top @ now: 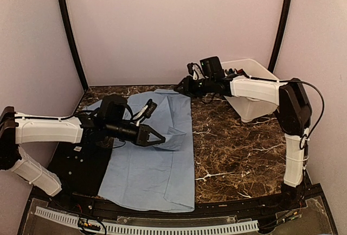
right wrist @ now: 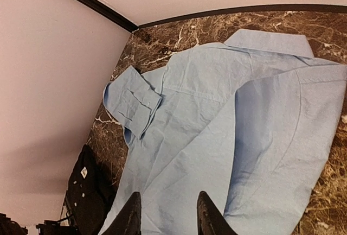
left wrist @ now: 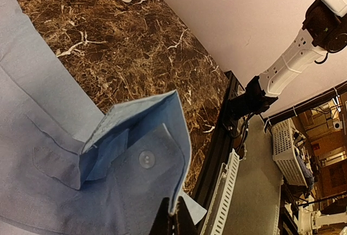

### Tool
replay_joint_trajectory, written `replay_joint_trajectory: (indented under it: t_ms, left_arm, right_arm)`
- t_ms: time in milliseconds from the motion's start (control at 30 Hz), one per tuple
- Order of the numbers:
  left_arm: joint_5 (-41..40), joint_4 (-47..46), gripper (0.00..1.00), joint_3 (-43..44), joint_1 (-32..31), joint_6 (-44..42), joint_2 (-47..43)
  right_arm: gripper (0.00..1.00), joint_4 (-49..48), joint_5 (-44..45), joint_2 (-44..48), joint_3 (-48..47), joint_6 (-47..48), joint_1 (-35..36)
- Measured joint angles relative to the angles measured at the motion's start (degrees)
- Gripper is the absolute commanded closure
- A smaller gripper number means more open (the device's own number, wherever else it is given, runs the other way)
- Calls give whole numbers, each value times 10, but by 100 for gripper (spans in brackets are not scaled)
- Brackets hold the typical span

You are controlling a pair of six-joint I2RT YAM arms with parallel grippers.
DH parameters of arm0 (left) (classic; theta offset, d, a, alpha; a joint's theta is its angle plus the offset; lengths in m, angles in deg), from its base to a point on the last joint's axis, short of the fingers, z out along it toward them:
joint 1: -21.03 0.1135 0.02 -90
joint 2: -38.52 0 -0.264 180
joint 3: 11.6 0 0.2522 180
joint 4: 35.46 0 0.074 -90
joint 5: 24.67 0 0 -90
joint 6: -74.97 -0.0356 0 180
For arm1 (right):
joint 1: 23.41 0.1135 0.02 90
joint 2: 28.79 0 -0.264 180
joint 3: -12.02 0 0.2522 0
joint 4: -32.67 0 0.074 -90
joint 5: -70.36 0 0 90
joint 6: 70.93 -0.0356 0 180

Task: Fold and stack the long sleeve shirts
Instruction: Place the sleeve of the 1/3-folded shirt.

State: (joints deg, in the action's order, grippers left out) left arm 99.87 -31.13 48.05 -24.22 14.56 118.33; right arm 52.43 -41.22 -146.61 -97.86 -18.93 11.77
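Light-blue shirt spread on the counter, one cuff lifted by the left arm.

The light-blue shirt (top: 157,164) lies flat on the dark marble counter (top: 238,143), left of the middle, with its collar (right wrist: 268,42) toward 12 o'clock and its hem toward 6 o'clock. Its 9 o'clock side lies over a black folded garment. The left fingers (top: 157,138) point toward 3 o'clock over the middle of the shirt and are pressed together on the edge of a buttoned cuff (left wrist: 143,159), which stands up from the cloth. The right fingers (top: 179,88) point toward 9 o'clock and hang above the shirt's corner at about 1 o'clock. They stand apart with nothing between them, only the cloth below. A white bin (top: 252,110) stands on the counter at 2 o'clock, well apart from the shirt.
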Motion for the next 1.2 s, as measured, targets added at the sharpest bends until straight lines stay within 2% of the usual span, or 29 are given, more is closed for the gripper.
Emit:
replay_joint_trajectory:
  t_ms: [200,400,533,667,800,867,1000,1200]
  left_arm:
    - [-12,-13,100,-4,-27,-2,9]
    - [-23,-11,99,-11,-44,-11,44]
    - [-24,6,89,-11,-60,-19,82]
    - [-24,27,73,-12,-65,-27,91]
    - [-24,40,51,-12,-65,-36,89]
    - [-24,47,46,-13,-64,-38,85]
    - [-19,56,40,-16,-64,-39,72]
    - [-25,66,40,-20,-64,-36,47]
  right_arm:
    - [64,11,31,74,117,21,12]
    - [59,24,67,163,236,33,59]
    - [57,26,92,214,292,35,102]
    - [57,29,115,236,337,31,144]
    - [57,35,139,247,381,18,183]
    - [57,36,146,250,399,8,202]
    - [57,47,165,250,410,-7,237]
    - [57,48,174,249,413,-33,289]
